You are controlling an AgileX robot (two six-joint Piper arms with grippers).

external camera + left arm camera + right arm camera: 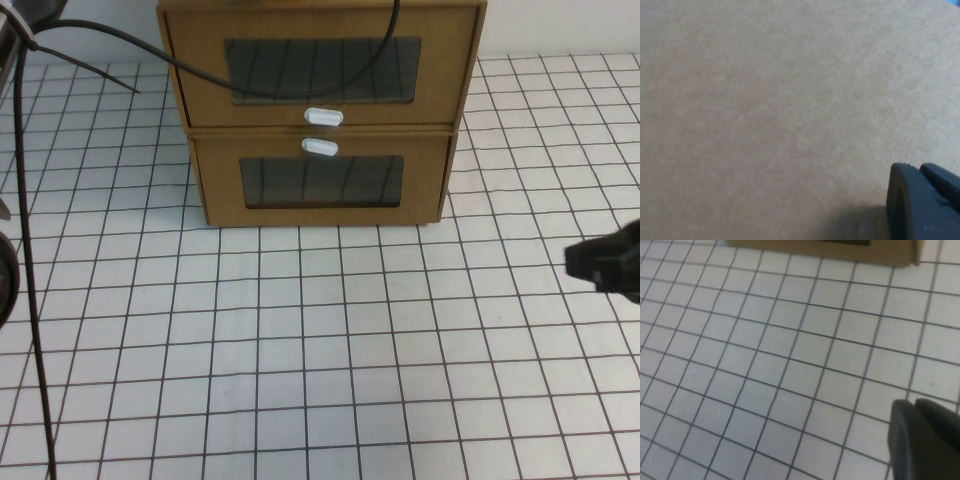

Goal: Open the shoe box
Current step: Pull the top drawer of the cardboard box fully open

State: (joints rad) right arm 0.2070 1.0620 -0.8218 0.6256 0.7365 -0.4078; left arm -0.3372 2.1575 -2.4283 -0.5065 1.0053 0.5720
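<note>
probably a robot test bench: white grid-lined tabletop [300,350], loose black cables [27,250], plain cardboard drawer box [440,80].

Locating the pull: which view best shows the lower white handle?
High view: handle faces it. Right wrist shows only box edge, left wrist only cardboard. Right gripper hovers at table's right; left gripper near cardboard.

- Upper shoe box [320,25] is stacked on lower shoe box [220,180] at the far middle of the gridded table [300,350]; both fronts are seen closed.
- Each front is fitted with a dark window and a white handle: upper handle [323,117] and lower handle [320,148], one just above the other.
- A black cable [300,93] is draped across the upper window.
- A second cable [30,300] is run down the left side.
- Right gripper [600,265] is noted at the right edge, over the table, well apart from the boxes.
</note>
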